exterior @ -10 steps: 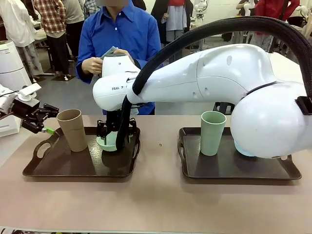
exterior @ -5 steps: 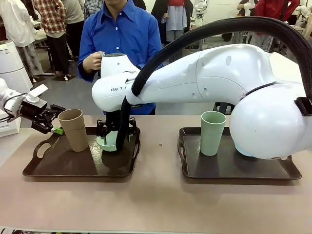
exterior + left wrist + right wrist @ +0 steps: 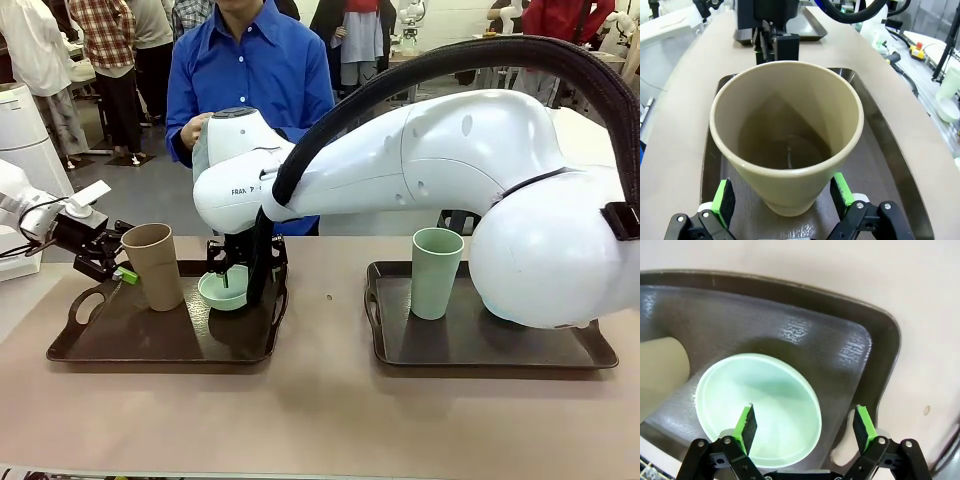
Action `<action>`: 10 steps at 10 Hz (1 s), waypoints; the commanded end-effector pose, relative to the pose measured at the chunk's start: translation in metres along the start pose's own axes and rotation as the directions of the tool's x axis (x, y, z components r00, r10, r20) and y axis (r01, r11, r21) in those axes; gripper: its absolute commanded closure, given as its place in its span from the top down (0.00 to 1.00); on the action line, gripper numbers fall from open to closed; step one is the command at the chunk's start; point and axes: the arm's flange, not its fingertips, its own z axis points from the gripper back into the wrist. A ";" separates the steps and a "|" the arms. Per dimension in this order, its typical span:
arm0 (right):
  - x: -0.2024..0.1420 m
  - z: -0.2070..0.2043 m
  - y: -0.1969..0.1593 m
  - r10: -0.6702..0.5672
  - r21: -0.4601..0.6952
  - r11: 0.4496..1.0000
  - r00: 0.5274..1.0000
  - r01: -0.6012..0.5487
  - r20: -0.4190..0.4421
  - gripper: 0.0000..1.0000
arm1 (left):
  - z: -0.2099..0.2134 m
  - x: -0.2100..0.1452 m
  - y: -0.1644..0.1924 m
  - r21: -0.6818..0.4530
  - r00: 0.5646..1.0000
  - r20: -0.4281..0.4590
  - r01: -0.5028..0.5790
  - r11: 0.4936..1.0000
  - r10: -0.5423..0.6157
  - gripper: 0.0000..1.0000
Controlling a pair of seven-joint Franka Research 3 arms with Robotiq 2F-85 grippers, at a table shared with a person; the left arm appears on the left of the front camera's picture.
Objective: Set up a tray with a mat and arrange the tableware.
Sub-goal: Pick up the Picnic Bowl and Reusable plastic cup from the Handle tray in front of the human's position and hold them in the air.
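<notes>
Both sets of jaws stand released at the left tray (image 3: 150, 340), which holds the tan cup (image 3: 153, 265) and the mint green bowl (image 3: 223, 288).

The tan cup stands upright and empty in the tray's left half, and the empty bowl lies flat near its far right corner. At the right of the frame, the sage green cup (image 3: 436, 272) stands upright on the second tray (image 3: 470, 350). The left gripper (image 3: 783, 194) straddles the tan cup with its jaws spread, not clamped. The right gripper (image 3: 805, 422) hangs open over the bowl. A second ago the left gripper was farther left and slightly higher, and the right gripper sat lower around the bowl. Both trays' near halves are bare, as is the desk (image 3: 320, 400) between them.
</notes>
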 end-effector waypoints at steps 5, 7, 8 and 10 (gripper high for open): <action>-0.007 -0.004 -0.005 -0.004 -0.013 1.000 0.998 0.005 0.067 1.00 | -0.037 0.015 -0.008 -0.093 1.000 -0.001 0.013 0.996 -0.013 1.00; -0.007 -0.005 -0.006 0.027 -0.008 1.000 0.997 -0.026 0.066 0.41 | -0.039 0.015 -0.008 -0.088 1.000 -0.009 0.018 0.996 -0.018 0.46; -0.008 -0.005 -0.007 0.032 -0.003 0.999 0.997 -0.032 0.069 0.00 | -0.039 0.016 -0.008 -0.089 1.000 -0.006 0.015 0.996 -0.015 0.43; -0.009 -0.007 -0.010 0.030 0.006 0.999 0.997 -0.031 0.070 0.00 | -0.039 0.017 -0.008 -0.088 1.000 -0.008 0.016 0.996 -0.017 0.00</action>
